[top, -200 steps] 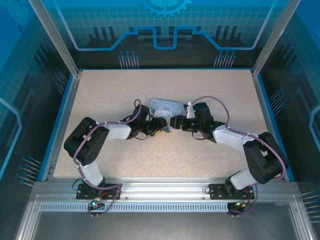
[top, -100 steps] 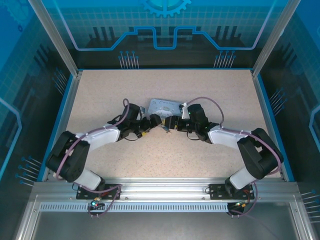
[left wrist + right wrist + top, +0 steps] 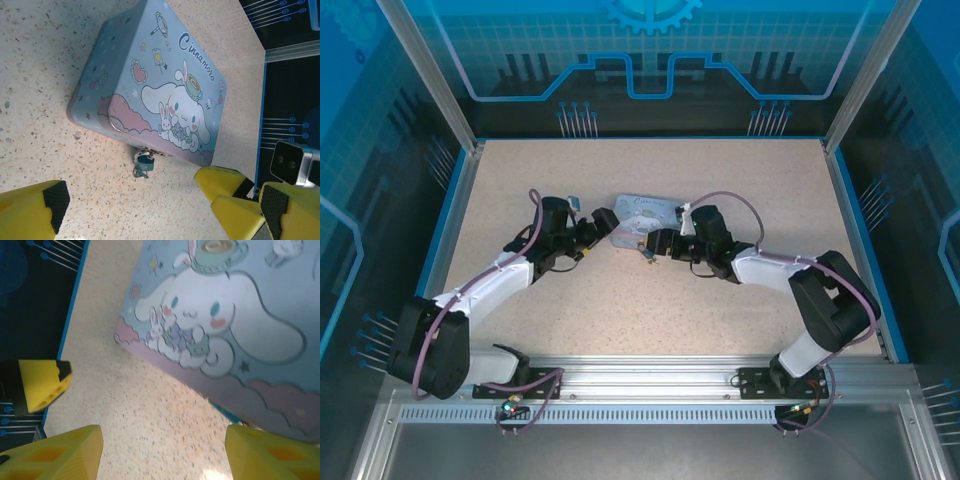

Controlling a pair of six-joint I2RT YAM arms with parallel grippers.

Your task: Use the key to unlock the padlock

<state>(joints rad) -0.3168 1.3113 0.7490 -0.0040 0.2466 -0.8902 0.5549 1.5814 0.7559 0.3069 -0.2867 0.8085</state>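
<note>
Your left arm point(image 3: 490, 285) has just backed off the tin point(image 3: 645, 210), with the left gripper point(image 3: 165, 197) now wide open and empty; the right gripper point(image 3: 162, 440) hovers part-open, empty too. The padlock point(image 3: 145, 161) hangs on the tin's latch point(image 3: 146, 151) with the key point(image 3: 139, 173) seemingly stuck in it, so turning's next.

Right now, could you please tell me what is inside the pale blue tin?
Nothing inside can be seen: the tin has its printed lid closed, which covers the contents. Outside, the padlock hangs on its side wall.
</note>
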